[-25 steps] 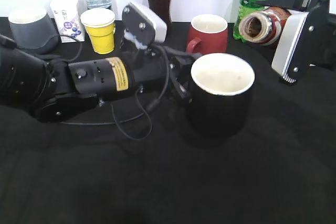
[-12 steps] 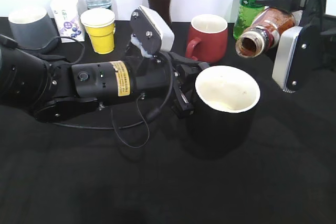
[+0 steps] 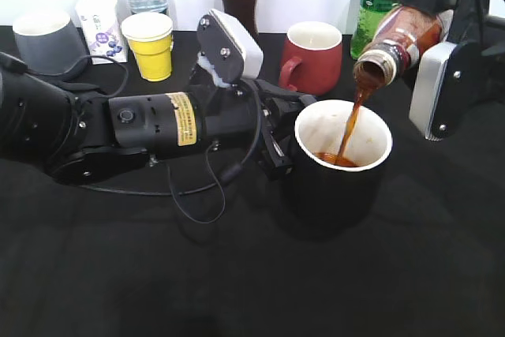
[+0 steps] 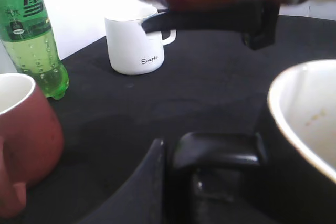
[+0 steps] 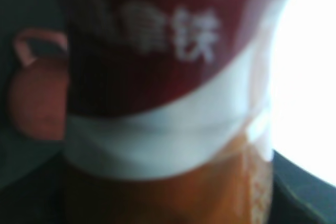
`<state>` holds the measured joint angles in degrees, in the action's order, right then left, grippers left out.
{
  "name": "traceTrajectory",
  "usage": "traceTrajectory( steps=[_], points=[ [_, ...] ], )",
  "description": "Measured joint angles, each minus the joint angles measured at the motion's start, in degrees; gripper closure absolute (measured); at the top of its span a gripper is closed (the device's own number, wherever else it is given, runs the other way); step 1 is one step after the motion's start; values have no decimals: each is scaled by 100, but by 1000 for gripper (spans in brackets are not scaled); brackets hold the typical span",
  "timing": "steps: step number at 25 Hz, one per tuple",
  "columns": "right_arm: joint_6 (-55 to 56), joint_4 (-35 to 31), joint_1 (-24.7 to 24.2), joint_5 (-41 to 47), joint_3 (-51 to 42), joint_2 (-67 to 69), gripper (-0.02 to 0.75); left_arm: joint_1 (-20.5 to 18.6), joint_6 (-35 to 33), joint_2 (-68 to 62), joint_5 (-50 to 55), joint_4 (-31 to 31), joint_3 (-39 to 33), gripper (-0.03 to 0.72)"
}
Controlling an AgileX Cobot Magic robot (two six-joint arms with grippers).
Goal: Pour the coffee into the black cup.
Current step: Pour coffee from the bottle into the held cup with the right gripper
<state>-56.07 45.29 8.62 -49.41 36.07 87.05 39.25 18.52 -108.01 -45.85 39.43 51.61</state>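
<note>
Free room: bare black table (image 3: 260, 274) along the near edge. Obstacles: left arm (image 3: 118, 128) lying across mid-table to the black cup (image 3: 339, 167); dark red mug (image 3: 313, 57) just behind; grey mug (image 3: 47, 41), yellow cup (image 3: 150, 43) and bottles lining the back; tilted coffee bottle (image 3: 398, 37) above the cup

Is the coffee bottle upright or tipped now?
Tipped. The coffee bottle slants mouth-down in the right gripper, and a brown stream falls into the black cup.
</note>
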Motion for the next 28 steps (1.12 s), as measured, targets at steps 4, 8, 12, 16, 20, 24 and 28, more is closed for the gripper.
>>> traceTrajectory(
  steps=[4, 8, 12, 16, 20, 24, 28],
  points=[
    [-250, -14, 0, -31, 0, 0, 205, 0, 0, 0, 0, 0, 0, 643],
    [-433, -261, 0, -39, 0, 0, 205, 0, 0, 0, 0, 0, 0, 643],
    [-641, -285, 0, -54, 0, 0, 205, 0, 0, 0, 5, 0, 0, 643],
    [-875, -290, 0, -71, 0, 0, 205, 0, 0, 0, 5, 0, 0, 643],
    [-986, -296, 0, -75, 0, 0, 205, 0, 0, 0, 10, 0, 0, 643],
    [-1208, -312, 0, -326, 0, 0, 205, 0, 0, 0, 46, 0, 0, 643],
    [-1212, -394, 0, -373, 0, 0, 205, 0, 0, 0, 51, -6, 0, 643]
  ],
)
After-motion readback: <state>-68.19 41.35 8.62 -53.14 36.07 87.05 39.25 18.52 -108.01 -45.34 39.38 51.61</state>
